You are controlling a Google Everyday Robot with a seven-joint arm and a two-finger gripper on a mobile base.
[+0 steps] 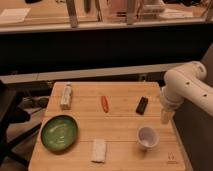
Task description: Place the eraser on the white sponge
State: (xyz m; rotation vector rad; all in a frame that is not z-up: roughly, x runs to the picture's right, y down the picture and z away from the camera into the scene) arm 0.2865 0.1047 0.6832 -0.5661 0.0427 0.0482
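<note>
The eraser is a small black block lying on the right part of the wooden table. The white sponge is a flat white pad lying near the table's front edge, left of centre. My gripper hangs from the white arm at the table's right edge. It is to the right of the eraser, slightly nearer the front, and apart from it. It holds nothing that I can see.
An orange-red stick lies mid-table. A whitish packet lies at the back left. A green plate sits front left. A white cup stands front right, in front of the eraser and right of the sponge. A dark counter runs behind the table.
</note>
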